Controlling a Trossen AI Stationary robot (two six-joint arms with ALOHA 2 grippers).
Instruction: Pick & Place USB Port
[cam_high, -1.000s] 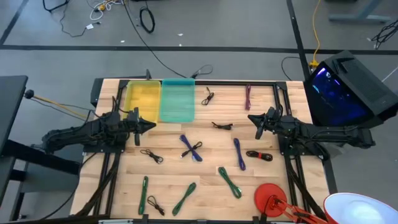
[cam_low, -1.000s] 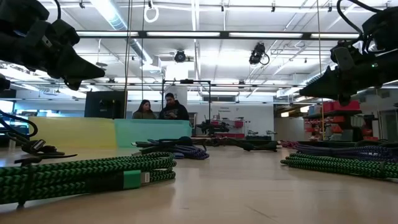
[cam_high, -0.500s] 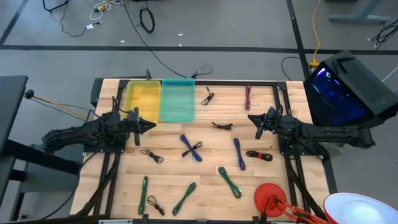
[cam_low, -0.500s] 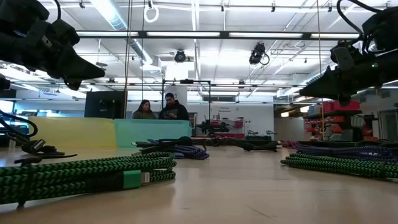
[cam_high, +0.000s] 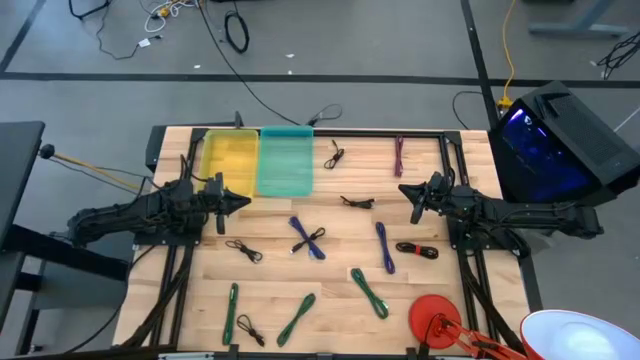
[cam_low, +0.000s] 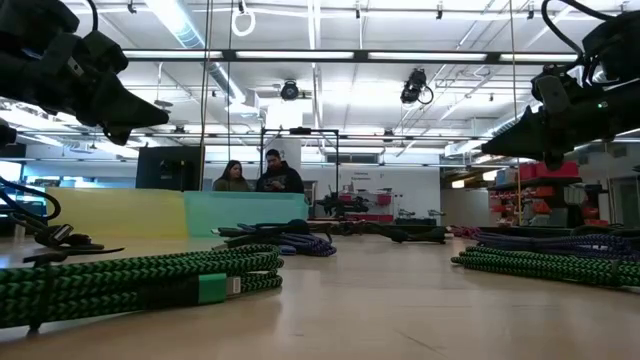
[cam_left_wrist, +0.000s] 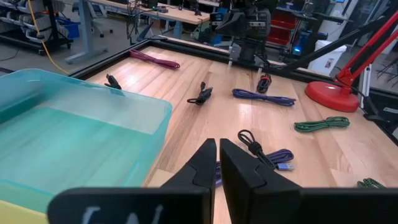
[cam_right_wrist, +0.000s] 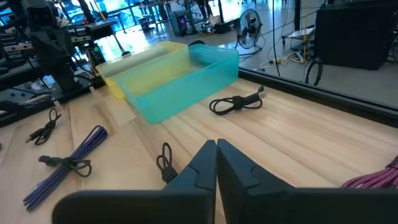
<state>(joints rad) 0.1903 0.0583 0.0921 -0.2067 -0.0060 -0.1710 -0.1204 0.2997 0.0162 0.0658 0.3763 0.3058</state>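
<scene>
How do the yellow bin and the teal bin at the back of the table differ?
The yellow bin sits nearer the left gripper, at the table's outer back corner; the teal bin stands on its inner side, closer to the cables. The yellow one looks slightly narrower from above. Both are translucent, rectangular, side by side and touching, and neither shows a cable inside.

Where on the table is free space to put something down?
Bare wood lies between the teal bin and the maroon cable, apart from one small black cable. The middle, around the crossed blue and black cables, and the front edge with the green cables are crowded.
</scene>
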